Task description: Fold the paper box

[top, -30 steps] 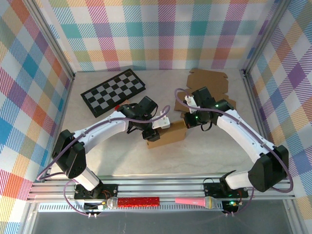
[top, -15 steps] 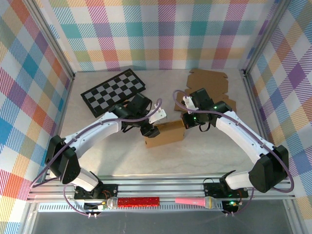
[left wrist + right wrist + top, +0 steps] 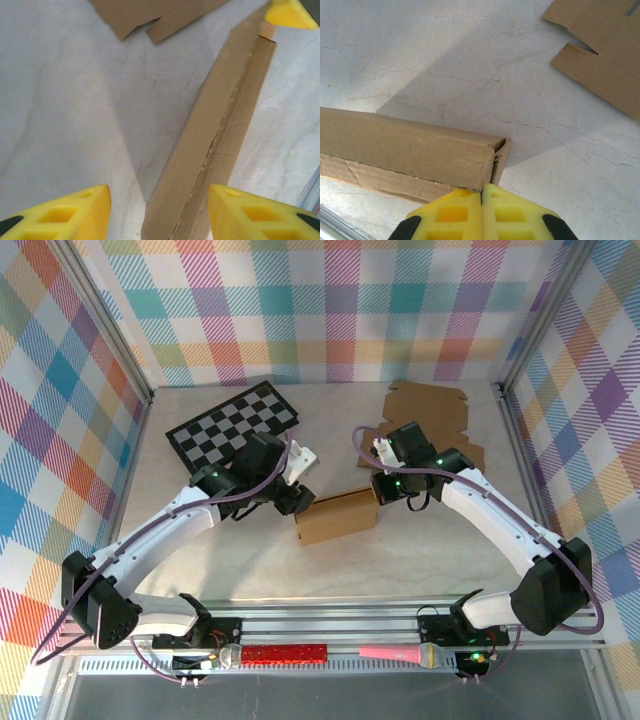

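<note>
The paper box point(image 3: 338, 517), a long brown cardboard box, stands upright mid-table. My left gripper point(image 3: 294, 498) hovers at its left end. In the left wrist view the gripper point(image 3: 159, 190) is open, and the box point(image 3: 220, 125) runs away from between the yellow fingers point(image 3: 75, 212) untouched. My right gripper point(image 3: 383, 486) is at the box's right end. In the right wrist view this gripper point(image 3: 481, 189) is shut, its tips pressed against the end corner of the box point(image 3: 405, 145), where a flap edge stands slightly apart.
A flat cardboard sheet point(image 3: 430, 405) lies at the back right, also seen as cardboard point(image 3: 605, 40) in the right wrist view. A folded chessboard point(image 3: 232, 428) is at the back left. A red microphone point(image 3: 285, 653) and a pink microphone point(image 3: 400, 652) rest on the front rail.
My left gripper has drawn back to the left, from over the box's top to beyond its left end. The right gripper has stayed shut at the right end.
</note>
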